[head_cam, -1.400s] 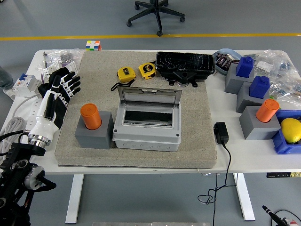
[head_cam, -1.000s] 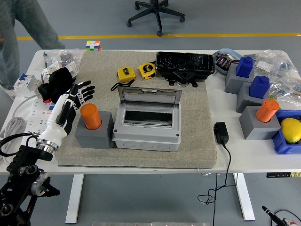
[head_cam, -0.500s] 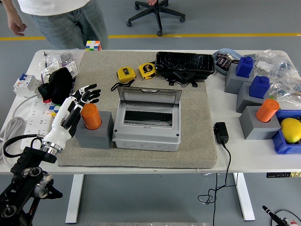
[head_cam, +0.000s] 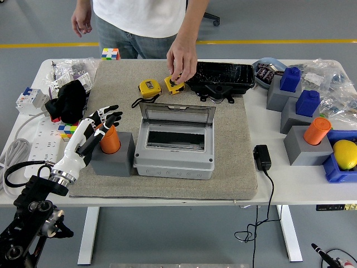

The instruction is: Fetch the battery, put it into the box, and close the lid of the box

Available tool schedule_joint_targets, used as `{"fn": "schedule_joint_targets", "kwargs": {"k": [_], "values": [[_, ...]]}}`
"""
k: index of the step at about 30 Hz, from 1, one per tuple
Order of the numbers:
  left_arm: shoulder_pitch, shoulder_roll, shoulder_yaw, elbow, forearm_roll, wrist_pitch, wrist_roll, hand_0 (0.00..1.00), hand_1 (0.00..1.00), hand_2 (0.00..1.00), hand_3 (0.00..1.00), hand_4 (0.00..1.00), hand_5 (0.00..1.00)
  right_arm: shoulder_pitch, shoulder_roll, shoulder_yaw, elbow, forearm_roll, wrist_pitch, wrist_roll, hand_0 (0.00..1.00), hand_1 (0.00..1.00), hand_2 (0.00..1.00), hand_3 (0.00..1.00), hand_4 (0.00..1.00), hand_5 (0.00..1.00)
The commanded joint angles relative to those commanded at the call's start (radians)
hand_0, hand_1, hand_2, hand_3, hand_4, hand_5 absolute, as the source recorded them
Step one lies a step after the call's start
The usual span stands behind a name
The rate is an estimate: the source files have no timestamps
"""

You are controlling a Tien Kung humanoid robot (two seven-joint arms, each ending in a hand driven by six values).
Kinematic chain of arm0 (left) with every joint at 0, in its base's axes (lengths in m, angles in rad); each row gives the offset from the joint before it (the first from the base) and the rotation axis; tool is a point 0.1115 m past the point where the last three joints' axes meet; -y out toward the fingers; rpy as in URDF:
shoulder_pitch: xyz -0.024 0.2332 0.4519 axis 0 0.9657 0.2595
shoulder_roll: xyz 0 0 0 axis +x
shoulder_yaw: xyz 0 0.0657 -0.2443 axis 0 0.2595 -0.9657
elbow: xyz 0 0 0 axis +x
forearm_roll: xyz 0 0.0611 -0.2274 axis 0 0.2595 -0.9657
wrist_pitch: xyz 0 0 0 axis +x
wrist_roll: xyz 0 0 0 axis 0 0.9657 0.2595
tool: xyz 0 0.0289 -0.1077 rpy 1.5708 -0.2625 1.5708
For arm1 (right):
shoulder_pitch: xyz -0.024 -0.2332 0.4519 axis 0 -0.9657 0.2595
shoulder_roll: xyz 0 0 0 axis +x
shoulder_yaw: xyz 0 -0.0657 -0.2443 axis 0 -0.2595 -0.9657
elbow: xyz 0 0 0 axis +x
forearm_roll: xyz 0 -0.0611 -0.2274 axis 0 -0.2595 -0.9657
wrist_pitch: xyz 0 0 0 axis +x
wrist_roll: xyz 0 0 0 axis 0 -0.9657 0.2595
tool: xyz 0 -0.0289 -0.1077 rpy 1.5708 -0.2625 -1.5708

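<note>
Now the left hand (head_cam: 96, 128), fingers spread, reaches the orange battery (head_cam: 110, 139) near the mat's left edge, while a person's hand (head_cam: 181, 58) pinches a yellow tape measure (head_cam: 174, 85) near the far edge.

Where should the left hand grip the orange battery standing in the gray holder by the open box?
Probably around the upper part of the orange battery, which stands upright with only its top clear of the gray holder. Come from the left, where the left hand already has its fingers spread beside it; the open box crowds the right side.
</note>
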Motion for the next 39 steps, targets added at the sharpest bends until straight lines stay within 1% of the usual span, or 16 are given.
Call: {"fn": "schedule_joint_targets", "kwargs": {"k": [5, 6, 11, 12, 17, 18, 23, 29, 30, 35, 36, 39], "values": [[-0.003, 0.000, 0.003, -0.002, 0.026, 0.012, 0.002, 0.753, 0.803, 0.768, 0.801, 0.998, 0.526, 0.002, 0.001, 0.004, 0.000, -0.001, 0.000, 0.000, 0.887, 0.860, 0.840, 0.905, 0.998, 0.998], [-0.003, -0.001, 0.003, -0.002, 0.029, 0.015, 0.002, 0.738, 0.795, 0.761, 0.795, 0.998, 0.453, 0.002, 0.002, 0.004, 0.000, 0.000, 0.000, 0.000, 0.886, 0.860, 0.840, 0.904, 0.998, 0.998], [-0.005, -0.003, 0.008, 0.000, 0.037, 0.024, 0.003, 0.738, 0.795, 0.761, 0.795, 0.998, 0.453, 0.002, 0.002, 0.008, 0.000, -0.003, 0.000, 0.000, 0.886, 0.860, 0.840, 0.904, 0.998, 0.998], [-0.005, -0.002, 0.009, 0.000, 0.039, 0.026, 0.004, 0.739, 0.795, 0.754, 0.790, 0.998, 0.428, 0.002, 0.002, 0.008, 0.000, -0.004, 0.000, 0.000, 0.886, 0.860, 0.839, 0.904, 0.998, 0.998], [-0.005, -0.003, 0.013, 0.001, 0.048, 0.035, 0.005, 0.739, 0.795, 0.754, 0.790, 0.998, 0.428, 0.002, 0.003, 0.008, 0.000, -0.003, 0.000, 0.000, 0.886, 0.860, 0.839, 0.904, 0.998, 0.998], [-0.005, -0.003, 0.014, 0.001, 0.050, 0.039, 0.006, 0.735, 0.796, 0.747, 0.776, 0.998, 0.414, 0.002, 0.003, 0.008, 0.000, -0.003, 0.000, 0.000, 0.887, 0.860, 0.839, 0.904, 0.998, 0.998], [-0.006, -0.003, 0.020, 0.003, 0.059, 0.060, 0.011, 0.735, 0.796, 0.747, 0.776, 0.998, 0.414, 0.003, 0.002, 0.011, 0.000, -0.005, 0.000, -0.001, 0.887, 0.860, 0.839, 0.904, 0.998, 0.998], [-0.006, -0.003, 0.027, 0.008, 0.066, 0.069, 0.012, 0.732, 0.792, 0.736, 0.769, 0.998, 0.410, 0.004, 0.001, 0.008, 0.000, -0.003, 0.000, 0.000, 0.886, 0.861, 0.839, 0.903, 0.998, 0.998], [-0.006, -0.004, 0.029, 0.008, 0.067, 0.071, 0.011, 0.721, 0.787, 0.727, 0.759, 0.998, 0.349, 0.004, 0.000, 0.008, 0.000, -0.003, 0.000, 0.000, 0.886, 0.861, 0.839, 0.902, 0.998, 0.998], [-0.004, -0.003, 0.033, 0.007, 0.085, 0.081, 0.014, 0.721, 0.787, 0.727, 0.759, 0.998, 0.349, 0.003, 0.000, 0.004, 0.000, -0.001, 0.000, 0.000, 0.886, 0.861, 0.839, 0.902, 0.998, 0.998], [-0.004, -0.003, 0.034, 0.006, 0.090, 0.084, 0.015, 0.688, 0.756, 0.693, 0.722, 0.998, 0.183, 0.003, 0.000, 0.004, 0.000, -0.001, 0.000, 0.000, 0.886, 0.861, 0.839, 0.901, 0.998, 0.998], [-0.004, -0.003, 0.036, 0.007, 0.095, 0.091, 0.014, 0.688, 0.756, 0.693, 0.722, 0.998, 0.183, 0.003, 0.000, 0.002, 0.000, 0.000, 0.000, 0.000, 0.886, 0.861, 0.839, 0.901, 0.998, 0.998]]}}
